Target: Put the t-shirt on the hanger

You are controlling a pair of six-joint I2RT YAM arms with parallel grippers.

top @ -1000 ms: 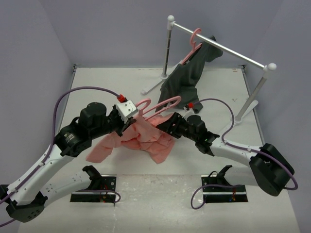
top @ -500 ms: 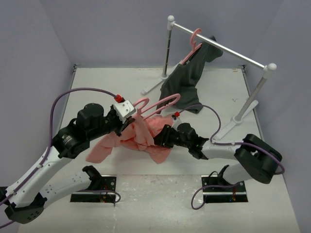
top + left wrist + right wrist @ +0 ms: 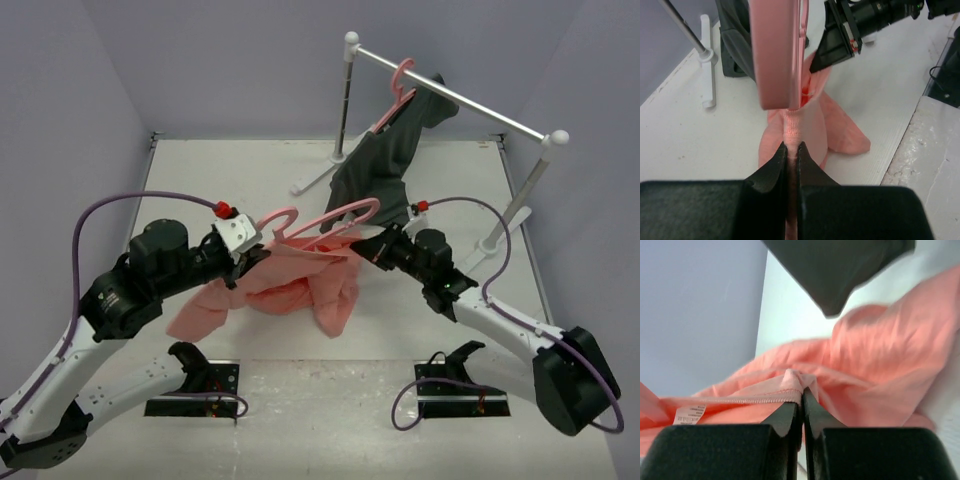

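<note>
Salmon t-shirt bunched beneath the hanger, lower folds on table. Left gripper jaws pinch its ribbed collar; right gripper jaws pinch a stitched hem. White care tag, print illegible.

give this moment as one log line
left gripper: shut on salmon-pink cloth t-shirt collar | right gripper: shut on salmon-pink cloth t-shirt hem

The hanger lies atop the bunched t-shirt.

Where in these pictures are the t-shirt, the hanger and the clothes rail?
t-shirt (image 3: 295, 287): top view, bunched body cloth.
hanger (image 3: 352, 209): top view, shoulder arm.
clothes rail (image 3: 480, 103): top view, horizontal bar.
</note>
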